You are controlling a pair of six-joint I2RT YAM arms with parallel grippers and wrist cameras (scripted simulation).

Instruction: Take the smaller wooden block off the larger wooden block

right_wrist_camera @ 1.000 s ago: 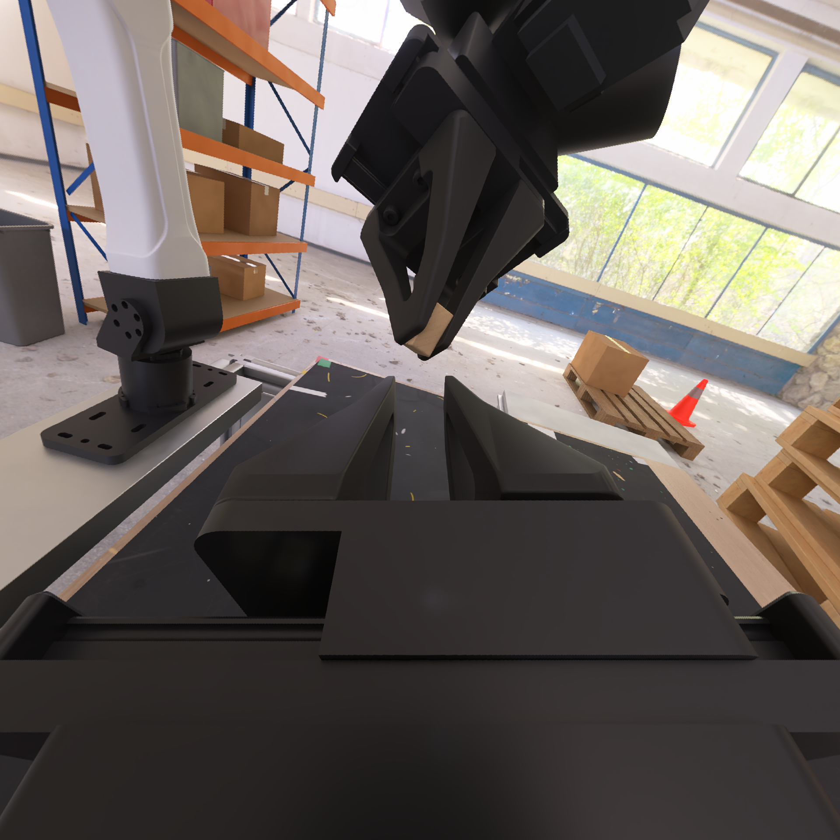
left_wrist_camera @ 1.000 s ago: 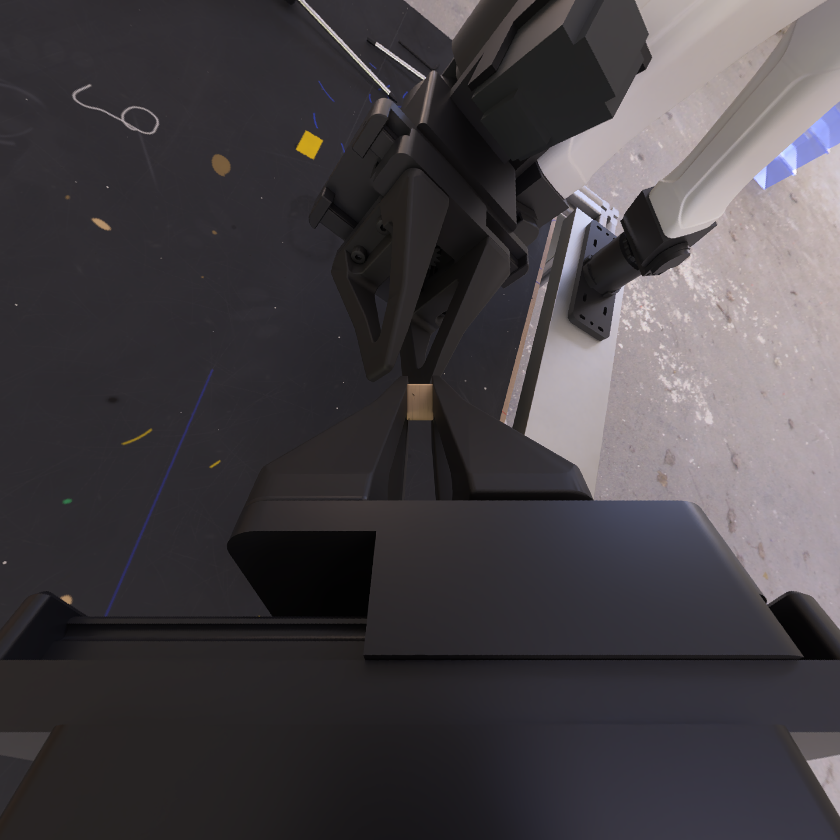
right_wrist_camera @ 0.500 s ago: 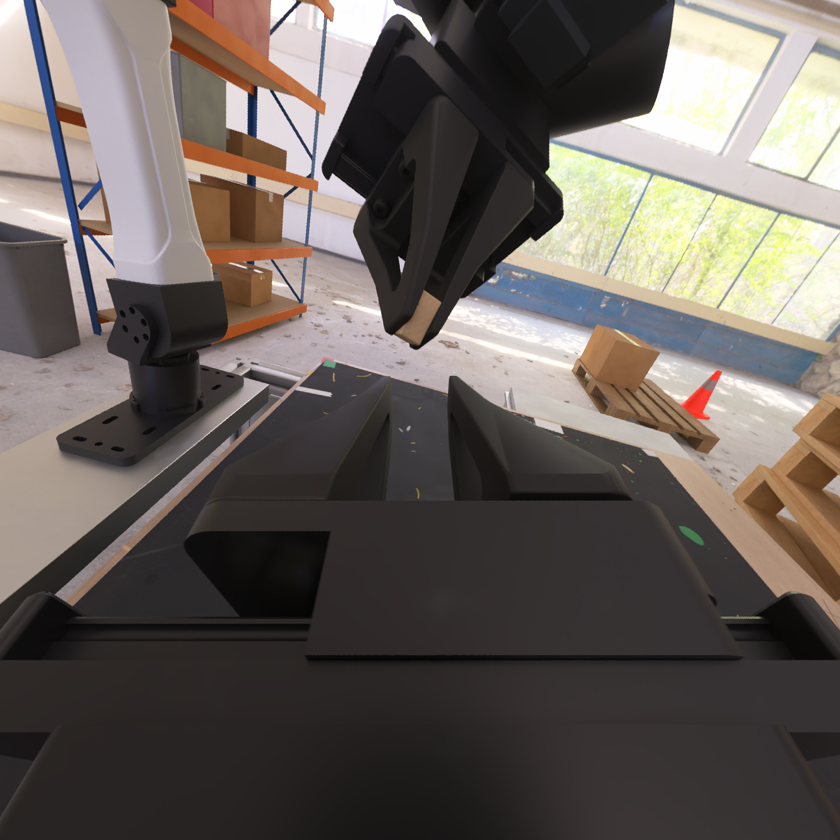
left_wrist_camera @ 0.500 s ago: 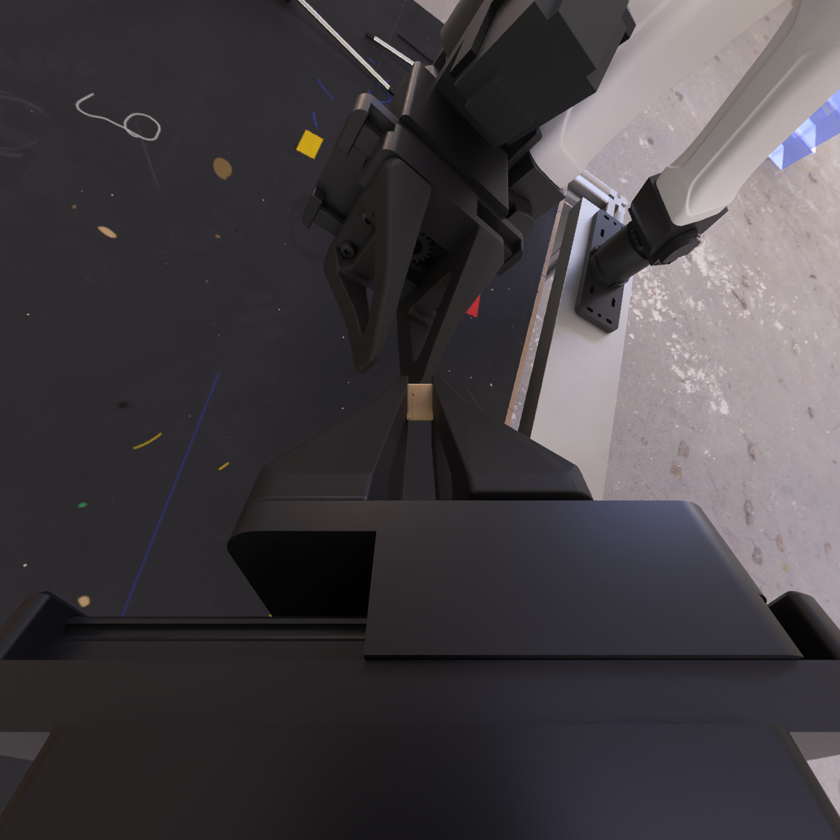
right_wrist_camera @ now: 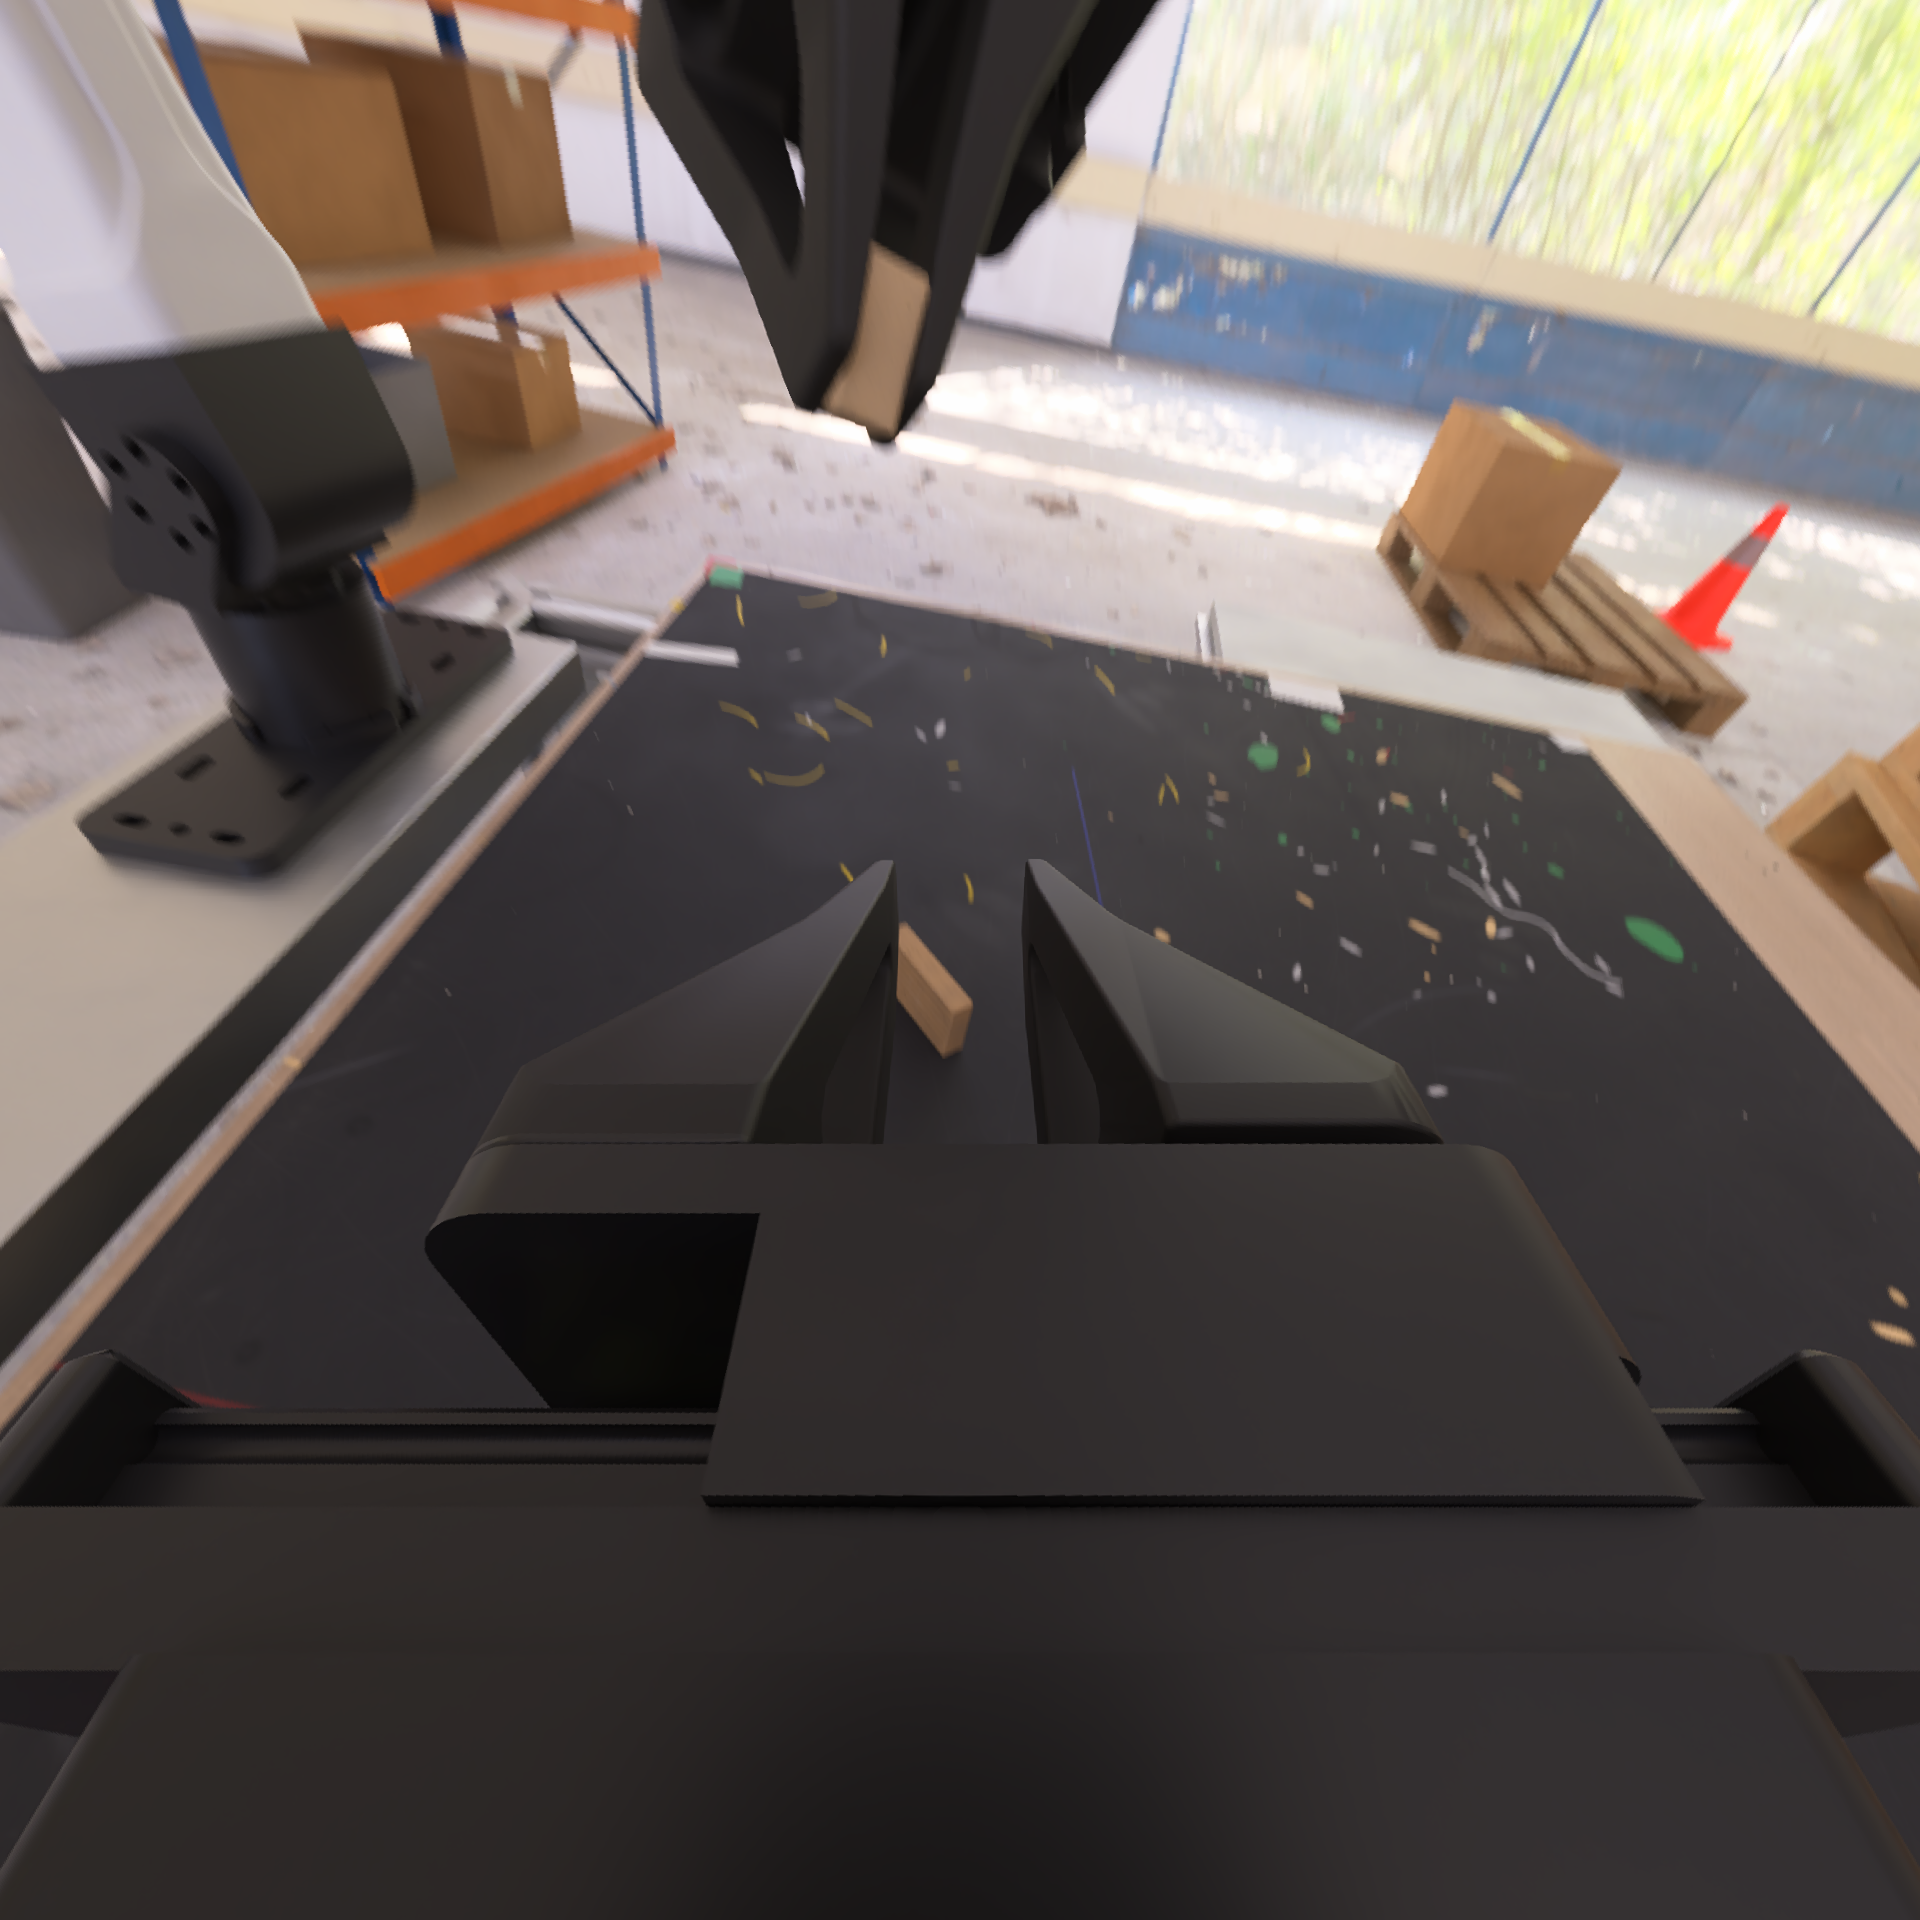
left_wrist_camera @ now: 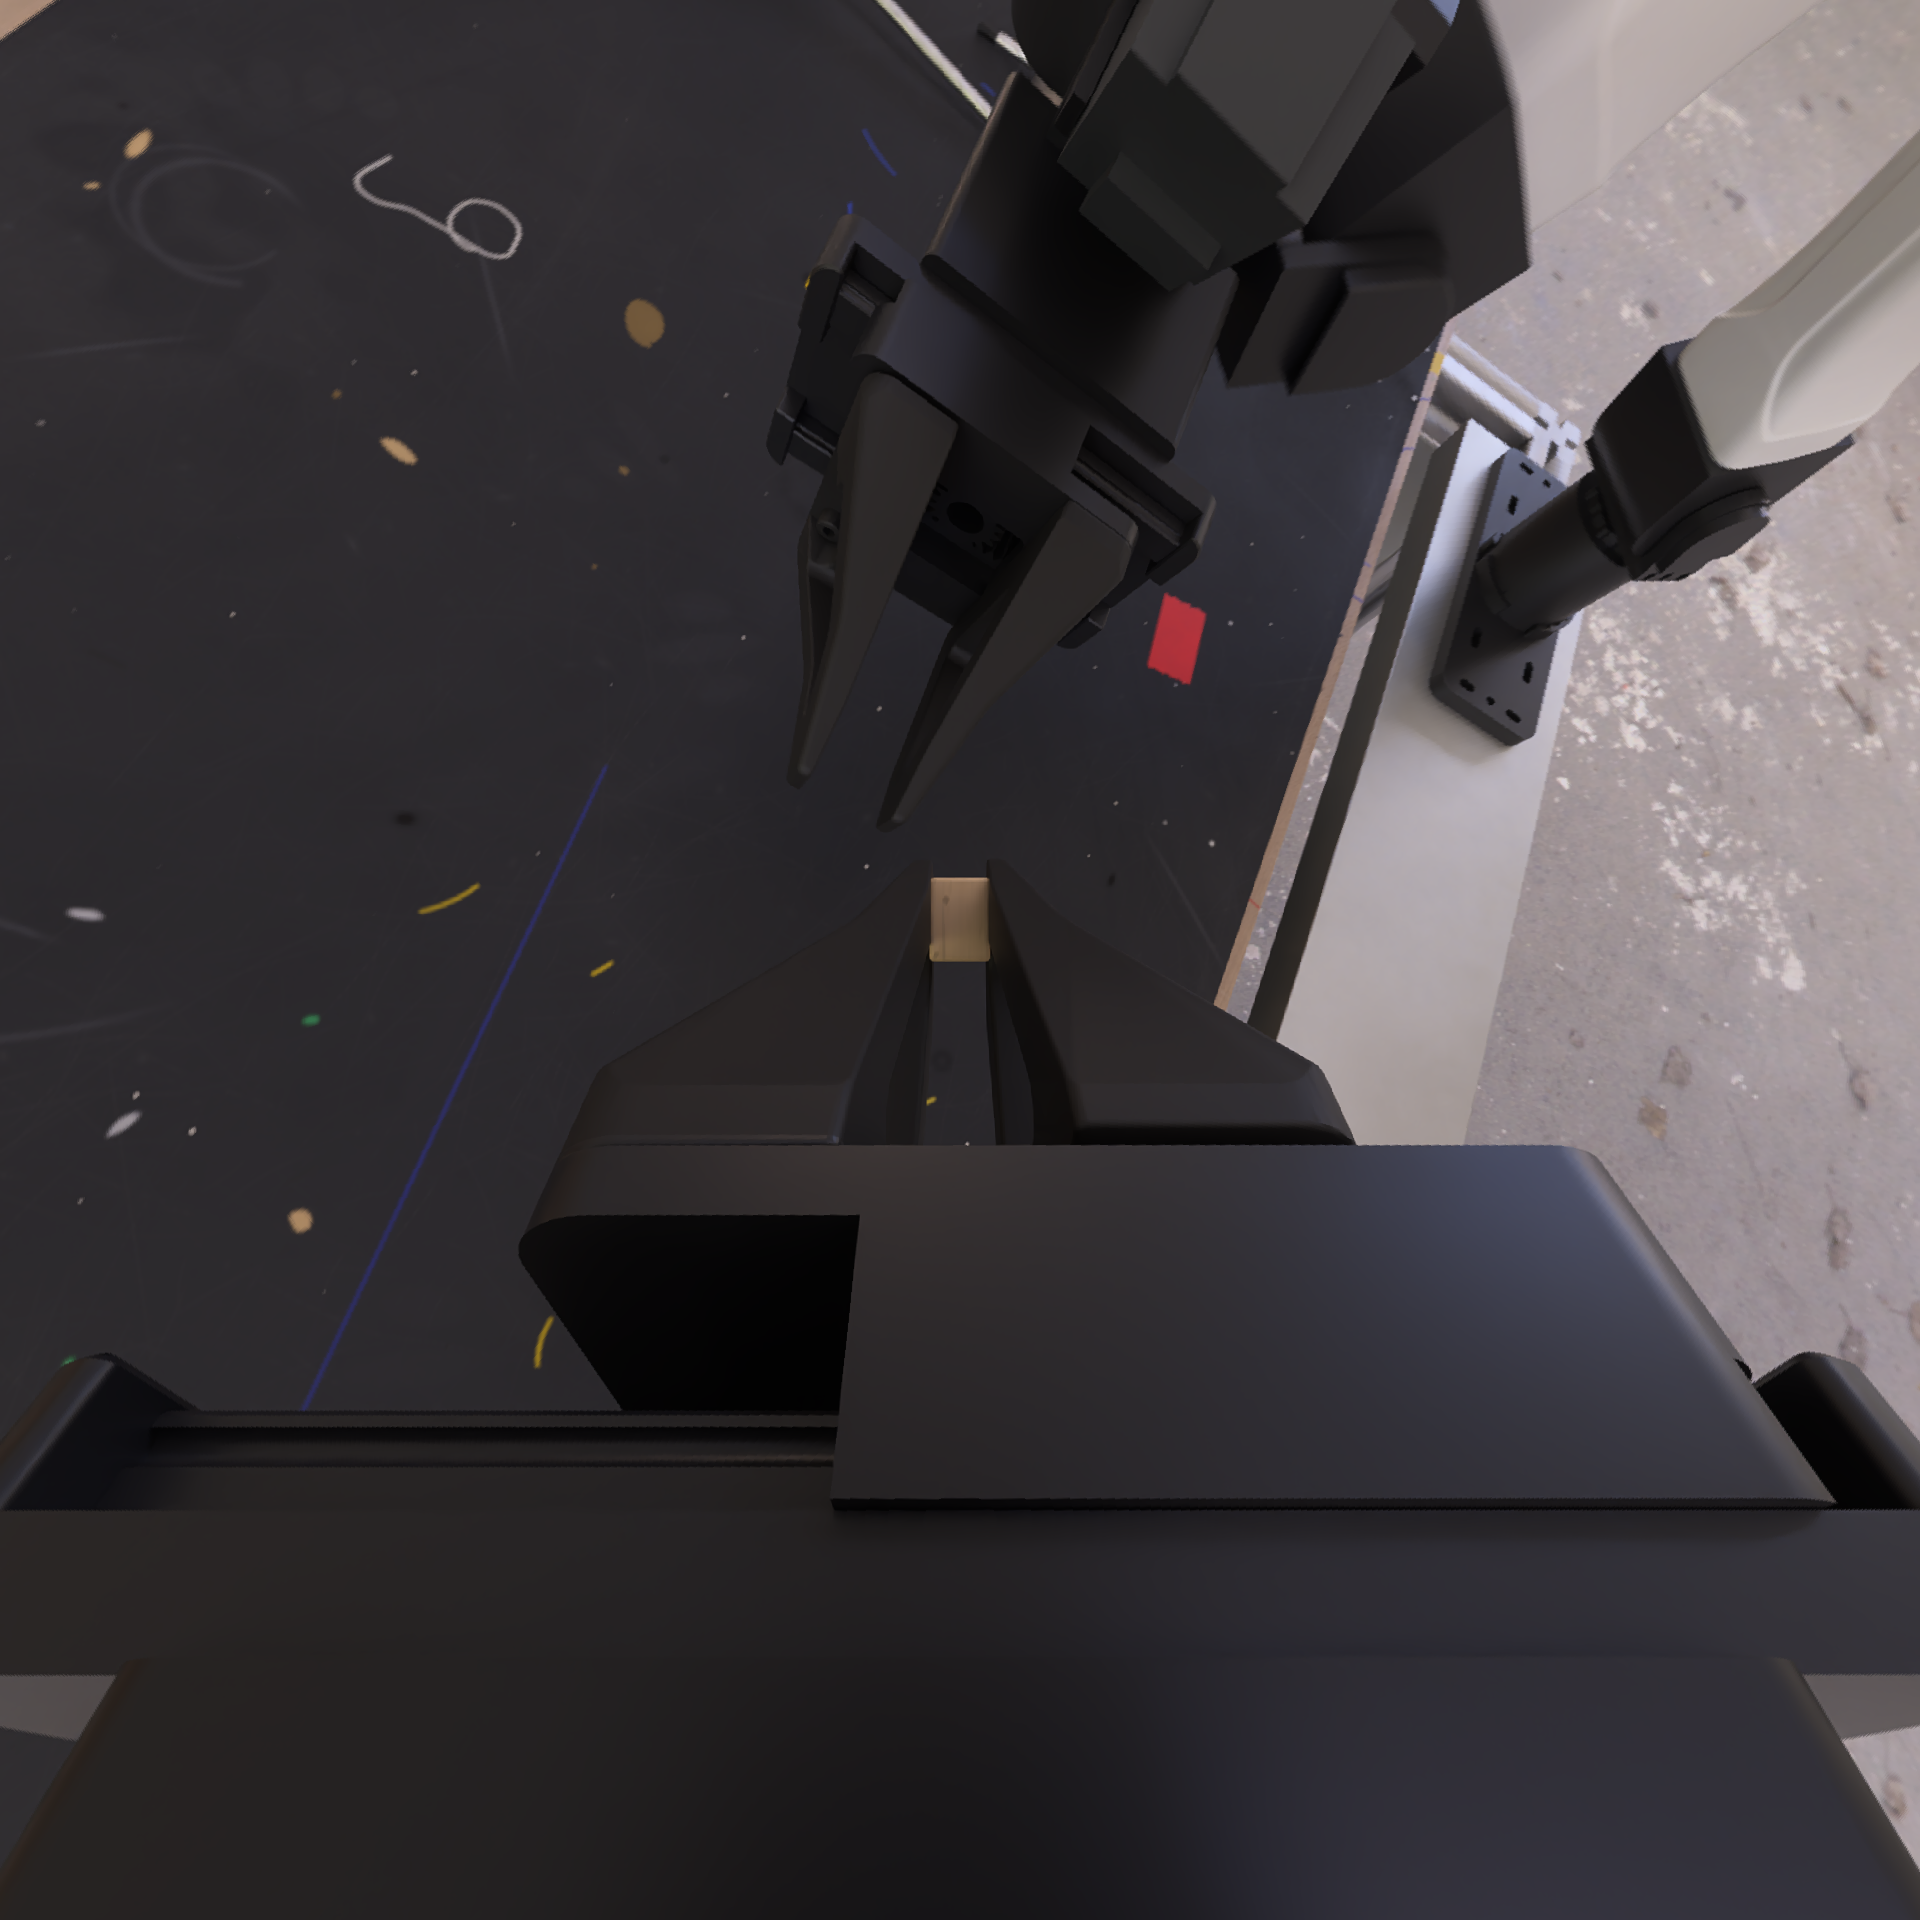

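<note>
Evidently, the two blocks are apart: one is pinched aloft and the other lies on the worktop.
The left hand (left_wrist_camera: 958,873) is clamped on a pale wooden block (left_wrist_camera: 958,920) at its fingertips, mid-frame in its own view. It holds the block clear of the surface, presumably so the pieces cannot rejoin. The right hand (right_wrist_camera: 958,868) is spread and empty just above the centre of its view. Through its gap, a second wooden block (right_wrist_camera: 935,992) lies on the dark worktop (right_wrist_camera: 1351,1039). I cannot tell which block is the smaller; they do not touch.

Daylit, right wrist view motion-blurred, left sharp, wide-angle edge stretch
</note>
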